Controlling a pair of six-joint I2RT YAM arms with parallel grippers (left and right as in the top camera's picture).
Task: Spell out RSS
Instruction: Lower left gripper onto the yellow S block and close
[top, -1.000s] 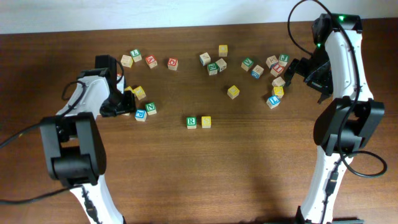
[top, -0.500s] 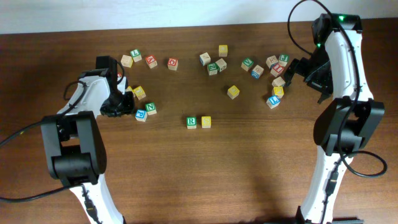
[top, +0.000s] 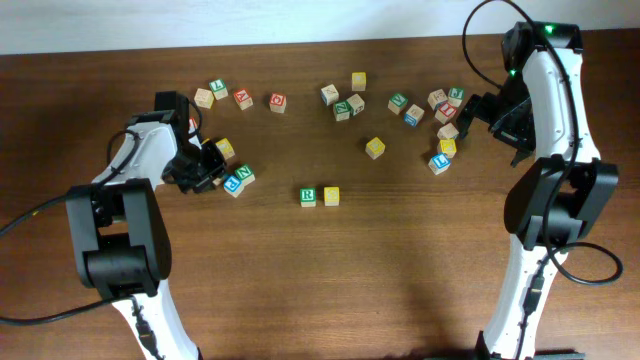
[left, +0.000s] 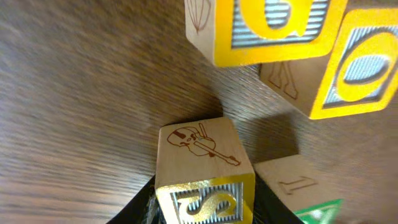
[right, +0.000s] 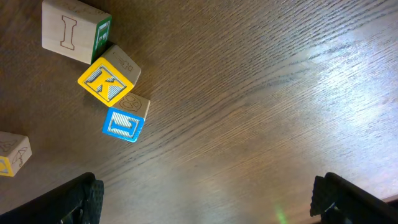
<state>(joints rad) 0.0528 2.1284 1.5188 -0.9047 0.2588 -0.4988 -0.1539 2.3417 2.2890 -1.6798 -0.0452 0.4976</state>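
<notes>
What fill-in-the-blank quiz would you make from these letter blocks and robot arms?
The green R cube sits beside a second cube whose face is ____.
The left tool grips a wooden cube lettered ____.
Its other visible side shows a drawn ____.
The right tool is ____ and holds nothing.
Missing: yellow; S; violin; open.

The dark wooden desk (top: 400, 270) carries scattered letter cubes (top: 375, 148); the R cube (top: 307, 195) lies just beside a yellow cube (top: 331, 196).
</notes>
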